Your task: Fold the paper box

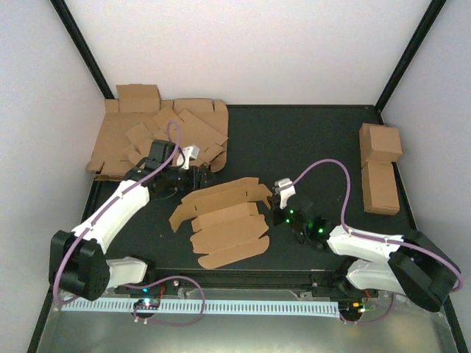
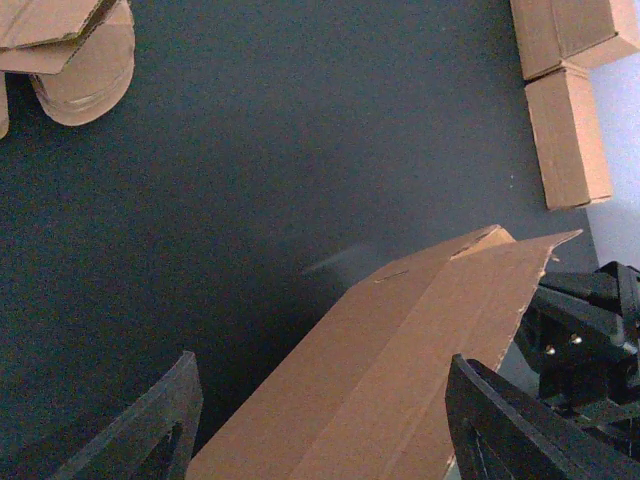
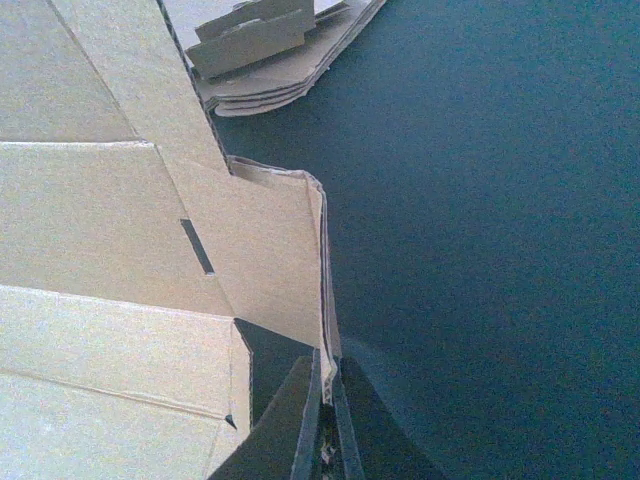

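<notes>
1. Because only its far long panel is creased upward while the near panels lie flat, the paper box (image 1: 224, 220), a plain brown corrugated cardboard die-cut sheet with tabbed flaps, reads as partly folded. It lies in the middle of the matte black counter (image 1: 309, 140), between the two arms.
2. The right hand (image 1: 283, 197) is clamped on the thin upright edge at the sheet's right end. In the right wrist view its dark fingers (image 3: 300, 420) press together on that doubled edge, probably to pin the end while the wall is raised.
3. The left hand (image 1: 195, 176) is at the sheet's left end with its fingers (image 2: 490, 420) well apart and the raised panel running up between them. I cannot tell whether either finger touches the cardboard. It looks placed to pinch or steady that wall.
4. The board is stiff, dull and fibrous, with slot cuts and crisp score lines; it should bend cleanly along the scores and spring back if let go.
5. Farther out, a stack of flat brown blanks (image 1: 158, 136) with rounded tabs fills the far left corner, and two finished brown cartons (image 1: 381, 169) sit end to end at the right edge, well apart from the work.
</notes>
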